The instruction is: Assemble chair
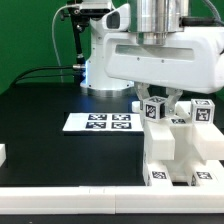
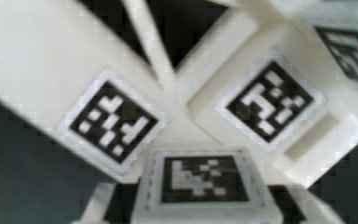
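Nearest, the glossy white blocky plastic chair [image 1: 180,150] stands upright on the black desk [image 1: 60,150], while the tool [image 1: 163,100] sits upon its top, gripping a small white tagged block.

One camera stands off my arm, low near a table edge, facing across the black table top [image 1: 40,110]. My wrist camera sits very close, blurred. Both share the glossy white blocky plastic chair assembly with square tags [image 1: 180,150] [image 2: 194,175].
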Robot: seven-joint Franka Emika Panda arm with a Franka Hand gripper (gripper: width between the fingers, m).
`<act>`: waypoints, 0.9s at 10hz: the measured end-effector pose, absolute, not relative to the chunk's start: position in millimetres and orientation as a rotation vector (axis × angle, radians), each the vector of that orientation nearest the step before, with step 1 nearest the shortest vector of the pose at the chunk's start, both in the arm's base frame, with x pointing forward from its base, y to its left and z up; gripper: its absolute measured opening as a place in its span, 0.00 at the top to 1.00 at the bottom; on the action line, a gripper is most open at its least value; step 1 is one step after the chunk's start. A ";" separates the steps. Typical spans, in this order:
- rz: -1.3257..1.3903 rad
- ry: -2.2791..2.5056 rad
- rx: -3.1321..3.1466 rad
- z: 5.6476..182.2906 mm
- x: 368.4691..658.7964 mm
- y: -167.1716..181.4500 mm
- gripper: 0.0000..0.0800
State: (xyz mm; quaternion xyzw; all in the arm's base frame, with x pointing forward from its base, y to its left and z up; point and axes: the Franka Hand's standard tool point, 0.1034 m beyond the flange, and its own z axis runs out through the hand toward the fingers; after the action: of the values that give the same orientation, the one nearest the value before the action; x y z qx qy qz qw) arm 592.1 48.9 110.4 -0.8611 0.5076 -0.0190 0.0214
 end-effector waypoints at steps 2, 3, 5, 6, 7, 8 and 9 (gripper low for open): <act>-0.046 1.985 -2.348 107.6 592.7 48.3 0.67; -0.054 2.114 -2.196 108.0 592.5 47.6 0.67; -0.053 2.156 -2.152 108.2 592.4 48.0 0.67; -0.055 2.134 -2.174 108.2 592.4 48.0 0.67; -0.046 2.040 -2.276 108.0 591.2 48.3 0.58; -0.009 1.863 -2.443 109.6 590.0 50.4 0.58; -0.005 1.616 -2.617 110.9 591.7 50.4 0.41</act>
State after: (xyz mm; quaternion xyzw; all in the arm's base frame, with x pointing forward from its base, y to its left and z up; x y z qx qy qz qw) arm 591.7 50.4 110.9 -0.8504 0.5251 -0.0015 0.0330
